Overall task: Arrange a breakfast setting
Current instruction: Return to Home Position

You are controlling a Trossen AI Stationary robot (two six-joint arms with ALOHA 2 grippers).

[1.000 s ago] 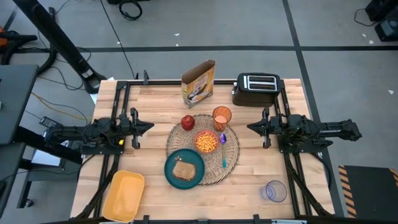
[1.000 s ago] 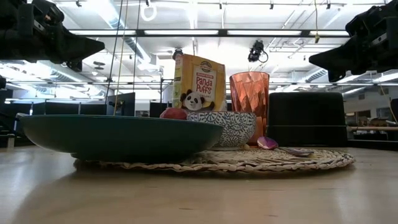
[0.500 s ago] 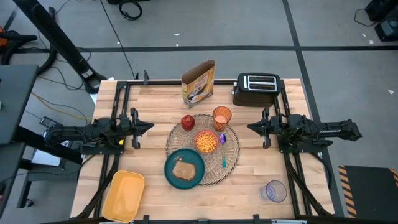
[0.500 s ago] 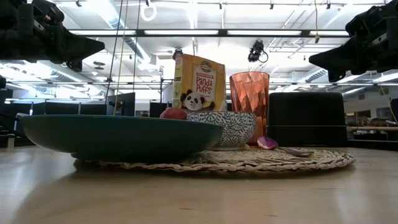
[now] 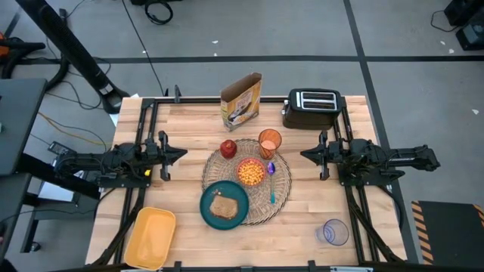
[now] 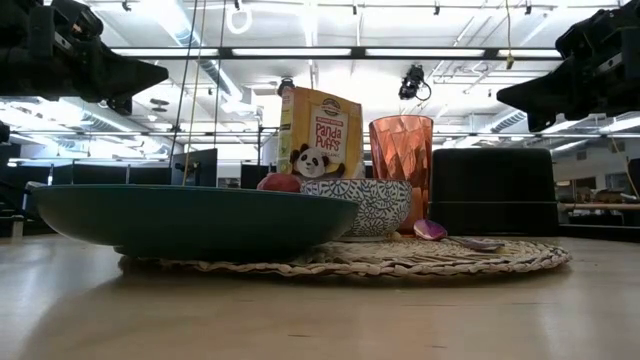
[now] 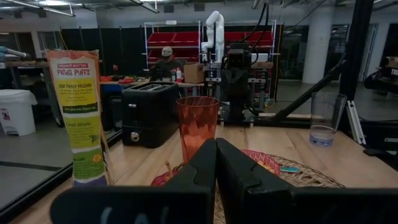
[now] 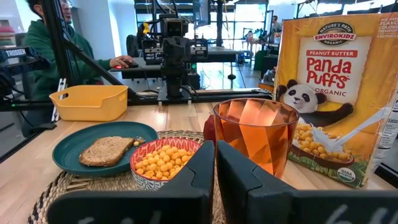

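Note:
A round woven straw placemat (image 5: 281, 198) lies at the table's middle. On it rest a teal plate (image 5: 208, 214) with a brown toast slice (image 5: 224, 205), a small pink bowl (image 5: 250, 172) of cereal, an orange translucent cup (image 5: 269, 142), a red apple (image 5: 228, 148) and a purple-and-teal spoon (image 5: 271, 182). My left gripper (image 5: 182, 154) is shut and empty, left of the mat and above the table. My right gripper (image 5: 304, 155) is shut and empty, right of the mat. The setting also shows in the right wrist view: toast (image 8: 104, 150), bowl (image 8: 163, 161), cup (image 8: 255, 135).
A cereal box (image 5: 241, 100) and a black toaster (image 5: 311, 107) stand at the table's far edge. A yellow tray (image 5: 150, 237) lies at the near left corner, a clear glass (image 5: 333, 232) at the near right. A person (image 8: 41, 43) sits beyond the table.

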